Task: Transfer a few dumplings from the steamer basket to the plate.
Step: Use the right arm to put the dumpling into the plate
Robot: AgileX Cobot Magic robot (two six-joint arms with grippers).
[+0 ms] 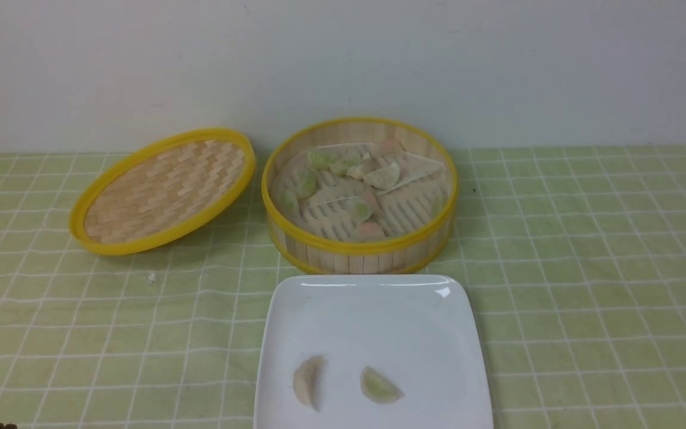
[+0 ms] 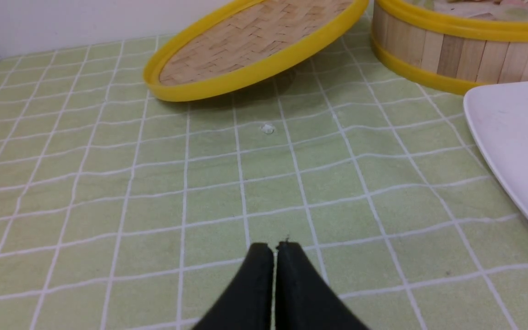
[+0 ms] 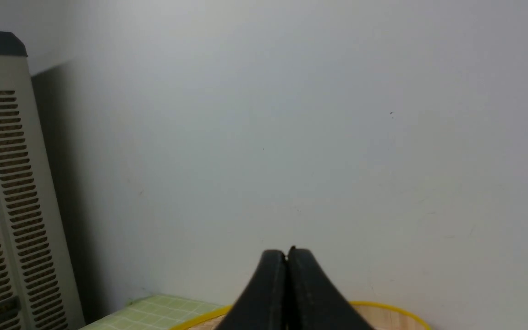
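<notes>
Right, both my claws are pinched fully together with nothing between them: my left gripper (image 2: 275,247) hangs low over the pale green checked tablecloth (image 1: 587,268), my right gripper (image 3: 287,253) is lifted and pointed at the bare grey wall (image 3: 337,114). Neither arm shows in the front view apart from a dark speck at the bottom left corner, which I can't identify

Task things: round bamboo-slat steamer basket with yellow rims (image 1: 359,249) sits mid-table, holding a loose pile of small pale crescent dumplings (image 1: 359,179), green, beige and pinkish. Large glossy white square plate with rounded corners (image 1: 373,310) lies just in front of it, with no cloth showing between. Two dumplings are on the plate already, a beige one (image 1: 308,380) and a green one (image 1: 380,386), apart from each other. Flat woven yellow-rimmed lid (image 1: 164,189) leans tilted beside the basket, on my left

Risks as I judge them:
- dumplings overlap, and what looks like a paper liner lies under them, so a pinch could lift two at once or drag the liner
- skins look soft, too hard a squeeze could tear one
- basket wall is upright, a low approach could clip the rim and shove the basket into the plate
- glossy plate, a dropped dumpling could slide

Hard to see: plate's near edge is cut off in the front view; dumpling count is unclear, some sit behind the near wall; small white crumb (image 2: 267,129) on the cloth near the lid, can't tell what; my right wrist view shows only a sliver of yellow rim and a vented cream appliance (image 3: 2,192)
</notes>
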